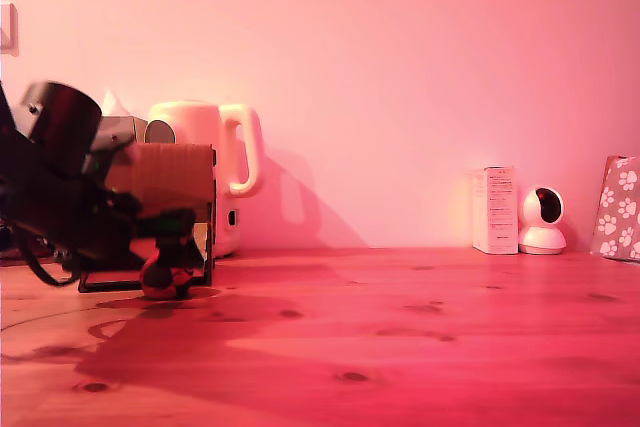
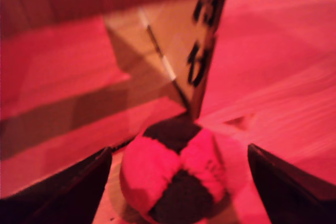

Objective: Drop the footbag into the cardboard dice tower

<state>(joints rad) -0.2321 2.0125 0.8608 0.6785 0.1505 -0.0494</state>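
Footbag [image 2: 176,177] – soft, red/black panels – on table by cardboard dice tower [image 1: 172,179]; hand [image 2: 178,182] fingers apart.

The exterior view sits low, barely above the wooden table [image 1: 420,347], looking level across it at a plain wall, with the arm [image 1: 60,187] at nine o'clock and a small dome camera [image 1: 543,221] far off toward three o'clock. The wrist view looks steeply down between the open fingers [image 2: 63,187], very near the footbag [image 2: 176,174], which fills its six o'clock. Both views share the footbag and the cardboard dice tower [image 1: 165,182] just behind it
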